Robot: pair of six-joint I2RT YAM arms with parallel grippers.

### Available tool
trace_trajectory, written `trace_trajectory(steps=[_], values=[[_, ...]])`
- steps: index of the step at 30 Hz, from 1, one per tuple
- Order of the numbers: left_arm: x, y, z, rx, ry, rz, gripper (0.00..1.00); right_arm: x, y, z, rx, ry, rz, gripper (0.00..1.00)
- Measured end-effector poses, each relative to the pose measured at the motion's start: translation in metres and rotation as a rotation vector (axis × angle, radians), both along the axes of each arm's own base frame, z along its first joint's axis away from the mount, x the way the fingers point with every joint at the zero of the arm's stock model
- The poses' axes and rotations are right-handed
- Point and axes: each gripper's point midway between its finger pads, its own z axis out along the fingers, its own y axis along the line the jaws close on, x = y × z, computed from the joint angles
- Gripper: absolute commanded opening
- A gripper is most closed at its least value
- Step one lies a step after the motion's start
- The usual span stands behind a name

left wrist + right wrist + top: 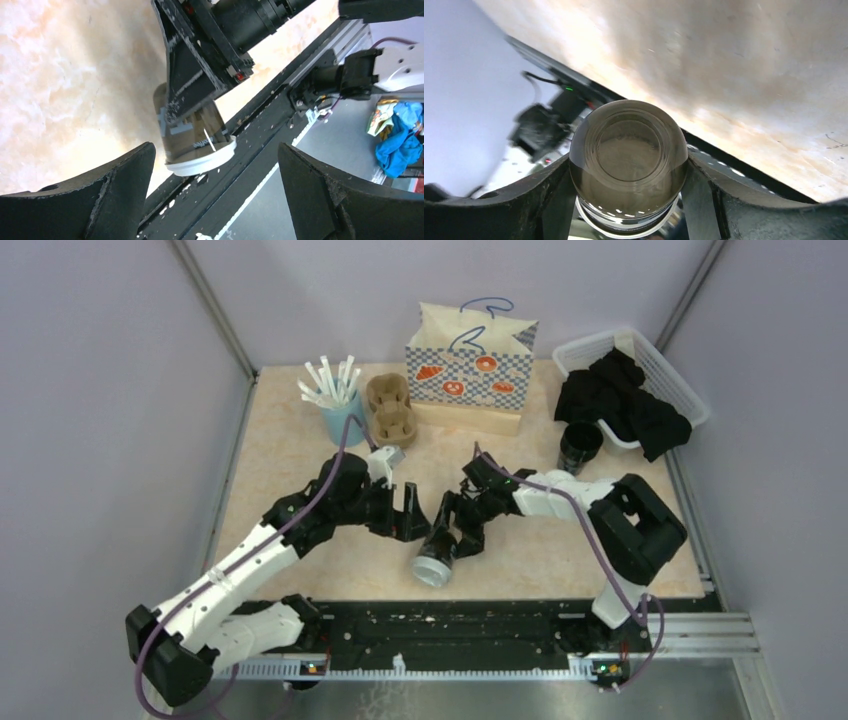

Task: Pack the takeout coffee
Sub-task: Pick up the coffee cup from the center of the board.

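Note:
My right gripper (457, 528) is shut on a black coffee cup (436, 558) with a white lid and holds it tilted, lid down towards the near table edge. In the right wrist view the cup's round base (629, 145) sits between the gripper's (629, 187) two fingers. My left gripper (405, 518) is open and empty, just left of the held cup. The left wrist view shows that cup (197, 137) beyond the spread fingers (100, 200). A second black cup (579, 447) stands upright by the basket; I see no lid on it.
A brown pulp cup carrier (390, 407) and a light-blue cup of white straws (340, 412) stand at the back left. A checked paper bag (468, 370) stands at the back centre. A white basket (672, 375) with black cloth is at the back right.

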Motion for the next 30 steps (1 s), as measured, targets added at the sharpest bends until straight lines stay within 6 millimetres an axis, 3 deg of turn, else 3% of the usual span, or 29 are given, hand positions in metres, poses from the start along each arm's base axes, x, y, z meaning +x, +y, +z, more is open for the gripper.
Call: trace_trajectory(steps=[7,14,22,30], values=[[0.031,-0.006,0.048,-0.024,-0.072,0.088,0.99,0.064,0.018,0.062,0.242,-0.031,-0.327,0.67],[0.077,0.015,0.072,0.012,-0.112,0.302,0.99,0.110,0.035,0.102,0.387,-0.015,-0.580,0.67],[0.107,0.051,0.084,-0.041,-0.064,0.486,0.99,0.137,0.037,0.130,0.482,0.016,-0.742,0.67],[0.107,0.051,0.089,-0.109,-0.013,0.457,0.99,0.145,0.035,0.143,0.524,0.030,-0.789,0.67]])
